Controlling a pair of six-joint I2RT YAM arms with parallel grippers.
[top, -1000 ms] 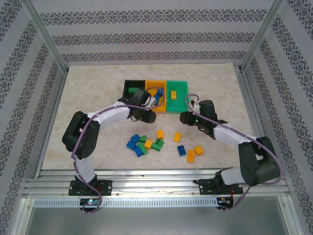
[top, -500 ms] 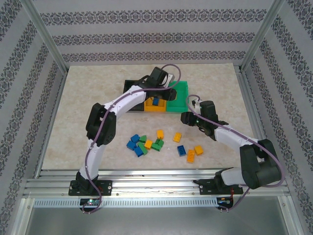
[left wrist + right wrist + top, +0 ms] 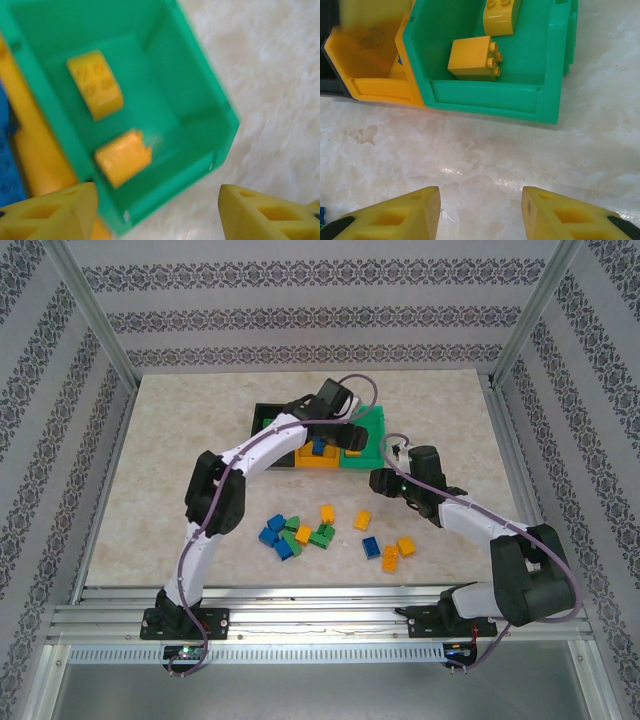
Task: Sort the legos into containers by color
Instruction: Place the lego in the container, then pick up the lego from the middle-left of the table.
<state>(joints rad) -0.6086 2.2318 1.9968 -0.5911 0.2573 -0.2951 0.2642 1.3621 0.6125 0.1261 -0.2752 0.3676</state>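
- The table [image 3: 180, 440] is a pale, marbled slab. Through the right wrist camera it looks glossy, with soft glare spots.
- Walls [image 3: 300, 320] papered in grey ornamental stripes stand around it. Metal rails [image 3: 320, 618] run along the near edge, where both of my arms are bolted.
- I count three bins in a row at the far middle of the table, side by side. From left to right they are the black bin [image 3: 262, 410], the yellow bin [image 3: 380, 87] and the green bin [image 3: 485, 97].
- The green bin holds two yellow bricks [image 3: 470, 59]. One lies on its side near the front wall with its studs pointing sideways, and the other is farther back.
- The yellow bin holds two blue bricks [image 3: 318, 448].
- The black bin holds one green brick [image 3: 268, 423], as far as I can make out from above.
- The loose bricks [image 3: 320, 536] lie scattered on the table between the arms, on the near side of the bins.
- Among them I count four in blue, five or so in yellow and about three in green. The green ones huddle together, so I cannot split them for certain.
- My left gripper [image 3: 157, 210] hangs over a corner of the green bin. Its fingers are spread wide with nothing between them.
- My right gripper [image 3: 480, 210] sits low over bare table just in front of the green bin. Its fingers are also apart and it is empty.
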